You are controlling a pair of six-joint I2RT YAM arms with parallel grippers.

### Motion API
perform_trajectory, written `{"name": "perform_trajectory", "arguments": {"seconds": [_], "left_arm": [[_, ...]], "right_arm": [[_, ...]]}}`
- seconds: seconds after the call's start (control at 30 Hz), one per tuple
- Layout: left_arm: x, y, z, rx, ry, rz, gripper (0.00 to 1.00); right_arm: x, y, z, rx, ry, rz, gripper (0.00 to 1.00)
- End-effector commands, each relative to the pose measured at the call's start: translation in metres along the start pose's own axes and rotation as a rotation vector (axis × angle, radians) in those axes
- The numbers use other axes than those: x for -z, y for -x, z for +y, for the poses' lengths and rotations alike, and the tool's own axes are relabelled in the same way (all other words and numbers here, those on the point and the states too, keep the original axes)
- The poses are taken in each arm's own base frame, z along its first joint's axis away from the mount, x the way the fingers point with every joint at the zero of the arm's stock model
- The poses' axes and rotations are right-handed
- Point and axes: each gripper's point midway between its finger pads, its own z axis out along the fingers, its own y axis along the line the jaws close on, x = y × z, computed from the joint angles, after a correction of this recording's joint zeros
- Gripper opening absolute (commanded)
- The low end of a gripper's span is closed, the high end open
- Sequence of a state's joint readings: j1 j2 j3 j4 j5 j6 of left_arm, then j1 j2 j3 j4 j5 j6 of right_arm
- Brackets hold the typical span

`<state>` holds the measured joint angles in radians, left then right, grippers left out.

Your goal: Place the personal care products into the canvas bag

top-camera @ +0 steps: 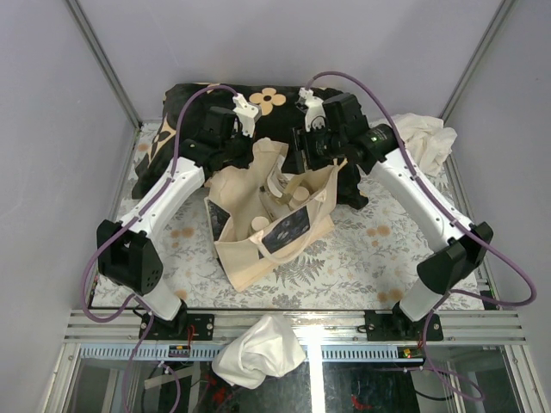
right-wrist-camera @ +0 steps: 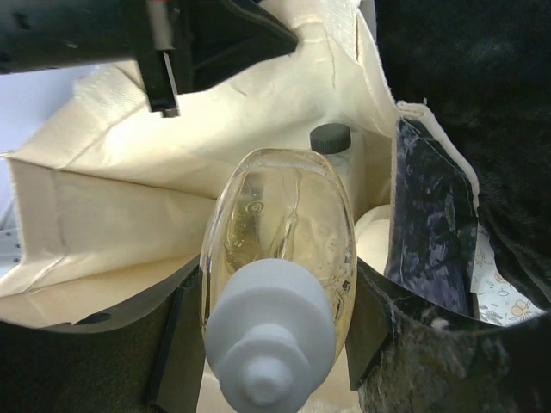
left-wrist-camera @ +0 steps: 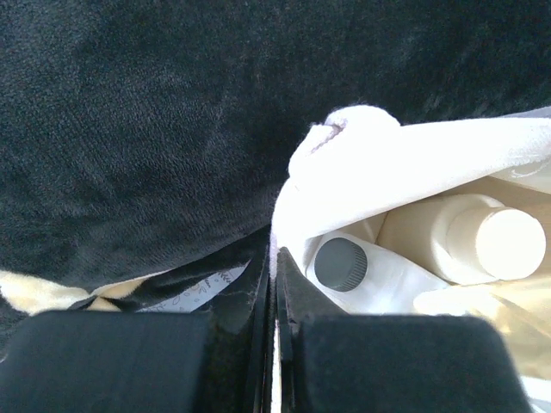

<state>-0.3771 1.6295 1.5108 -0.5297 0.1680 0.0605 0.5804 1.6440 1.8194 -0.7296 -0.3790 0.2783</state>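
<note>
Pinching bag (left-wrist-camera: pixel 413 151) rim in left gripper (left-wrist-camera: pixel 274 284); clamping yellow bottle (right-wrist-camera: pixel 280 232) in right gripper (right-wrist-camera: pixel 274 331) over opening. Spotting other bottles (left-wrist-camera: pixel 342 264) inside; likely nearly done.

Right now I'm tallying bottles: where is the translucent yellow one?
Right wrist view, centre: the yellow bottle is held in the right gripper's jaws at the canvas bag's open mouth.

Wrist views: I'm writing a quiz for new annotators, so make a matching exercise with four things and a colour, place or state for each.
1. yellow bottle
2. grey-capped bottle
3. left end effector
4. cushion

a. black
b. shut on the bag rim
c. inside the bag
d. in the right end effector

Pairs: 1-d, 2-c, 3-b, 4-a
</note>
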Motion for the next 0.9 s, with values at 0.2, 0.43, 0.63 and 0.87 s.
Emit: {"name": "perform_trajectory", "arguments": {"seconds": [0.2, 0.43, 0.63, 0.87], "left_arm": [[0.021, 0.048, -0.006, -0.034, 0.003, -0.15, 0.0], [0.024, 0.051, -0.008, -0.031, -0.006, -0.158, 0.0], [0.023, 0.048, -0.008, -0.027, -0.008, -0.154, 0.0], [0.024, 0.049, -0.009, -0.028, -0.011, -0.156, 0.0]], "right_arm": [[-0.039, -0.015, 0.018, 0.145, -0.028, 0.042, 0.0], [-0.067, -0.035, 0.018, 0.161, -0.041, 0.095, 0.24], [-0.076, -0.045, 0.009, 0.162, -0.061, 0.113, 0.55], [-0.076, -0.042, 0.0, 0.179, -0.111, 0.105, 0.79]]}}
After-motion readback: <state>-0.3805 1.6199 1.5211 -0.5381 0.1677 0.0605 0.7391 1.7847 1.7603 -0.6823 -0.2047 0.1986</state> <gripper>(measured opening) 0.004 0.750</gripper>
